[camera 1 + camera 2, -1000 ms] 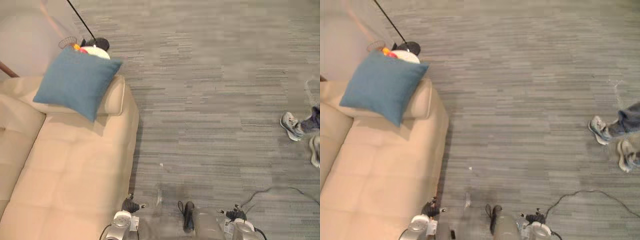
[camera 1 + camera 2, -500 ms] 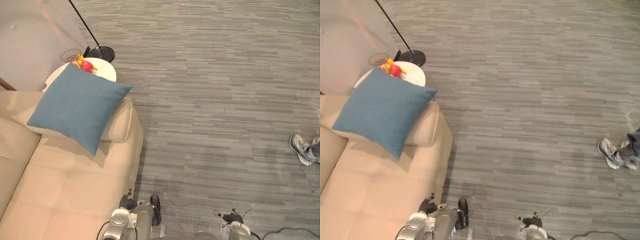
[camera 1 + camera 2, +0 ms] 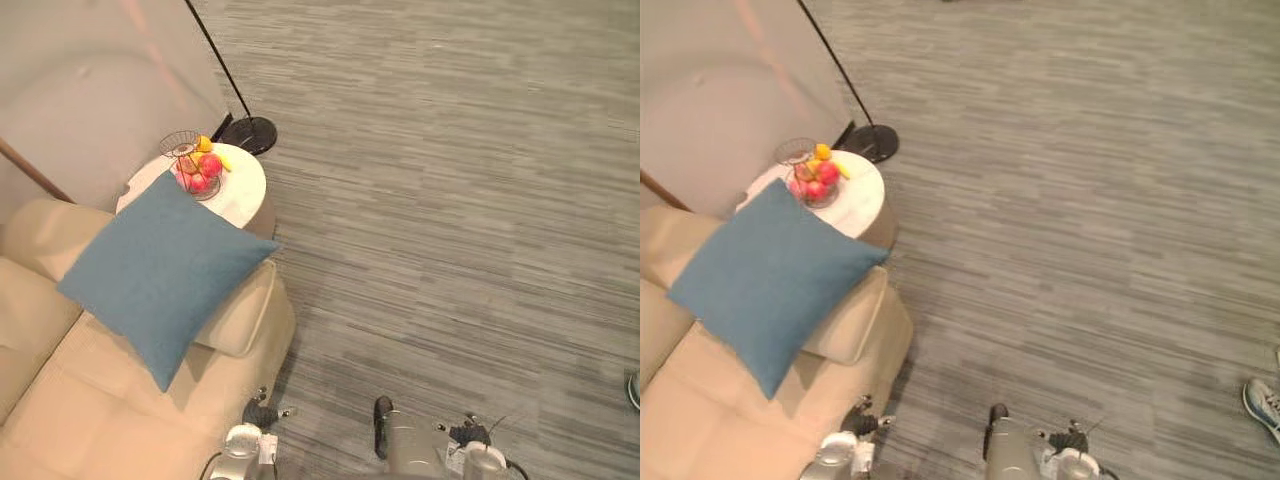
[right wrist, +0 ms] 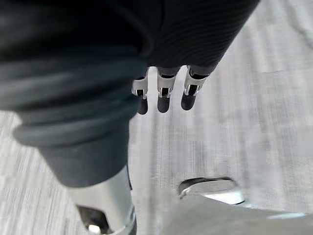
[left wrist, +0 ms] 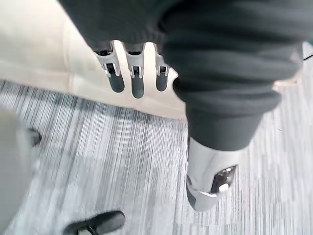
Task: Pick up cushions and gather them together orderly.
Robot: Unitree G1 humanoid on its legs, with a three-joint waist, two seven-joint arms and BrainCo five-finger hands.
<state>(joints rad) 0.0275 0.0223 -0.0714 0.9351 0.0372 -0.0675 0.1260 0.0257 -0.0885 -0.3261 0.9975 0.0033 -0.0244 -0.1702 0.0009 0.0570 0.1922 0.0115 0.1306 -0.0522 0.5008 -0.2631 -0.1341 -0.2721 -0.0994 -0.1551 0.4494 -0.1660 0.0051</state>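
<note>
A grey striped carpet takes up most of the floor. A cream leather sofa stands along the robot's left. The task's thing, a square blue fabric cushion, is resting on the sofa's padded armrest. It lies roughly flat across the top, so it looks parked, not gathered. Just beyond the armrest is a round white side table. A small wire basket of red and yellow fruit sits on it, and a black round lamp base rests on the carpet behind.

The left hand hangs beside the sofa's edge, fingers straight and relaxed and empty. The right hand hangs over bare carpet, equally slack. Both are probably lowered because the robot is walking towards the cushion, which is only a short way from the left hand.
</note>
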